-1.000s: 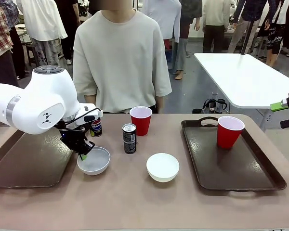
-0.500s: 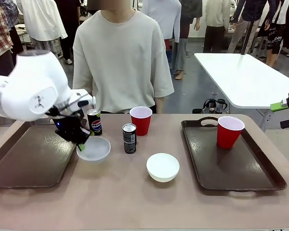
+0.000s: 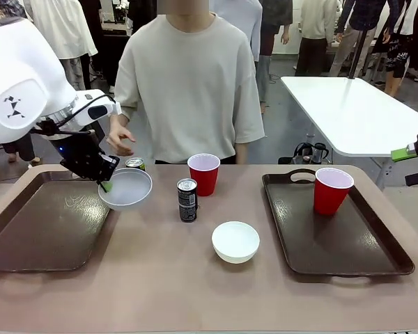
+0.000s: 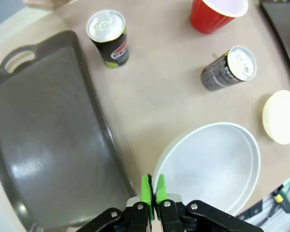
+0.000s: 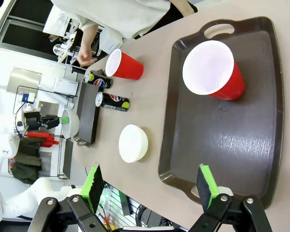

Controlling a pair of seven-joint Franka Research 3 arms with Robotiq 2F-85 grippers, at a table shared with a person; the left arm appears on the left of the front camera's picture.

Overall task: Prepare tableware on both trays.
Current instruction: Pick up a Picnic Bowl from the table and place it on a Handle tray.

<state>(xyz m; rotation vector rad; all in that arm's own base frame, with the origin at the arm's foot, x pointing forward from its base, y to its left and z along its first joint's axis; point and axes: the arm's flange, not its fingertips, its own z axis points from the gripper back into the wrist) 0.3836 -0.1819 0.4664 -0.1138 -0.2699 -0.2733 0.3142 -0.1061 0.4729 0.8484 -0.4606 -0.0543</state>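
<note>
My left gripper (image 3: 106, 184) (image 4: 152, 189) is shut on the rim of a white bowl (image 3: 127, 188) (image 4: 213, 163), held tilted in the air over the right edge of the left tray (image 3: 38, 226) (image 4: 38, 130). Behind the bowl stands the Pepsi can (image 3: 134, 164) (image 4: 108, 38). The other dark can (image 3: 187, 200), a red cup (image 3: 203, 174) and a second white bowl (image 3: 235, 241) stand mid-table. The right tray (image 3: 348, 243) (image 5: 261, 135) carries the other red cup (image 3: 331, 190) (image 5: 212, 70). My right gripper (image 5: 150, 186) hangs open, high up just beyond that tray's right edge.
A person stands at the far side, one hand (image 3: 118, 139) raised just behind the held bowl and the Pepsi can. A white table (image 3: 355, 111) stands at the back right. Bare tabletop lies between the two trays in front of the second bowl.
My left gripper has lifted the white bowl off the table and carried it up and left toward the left tray. The person's hand has come up behind it.
</note>
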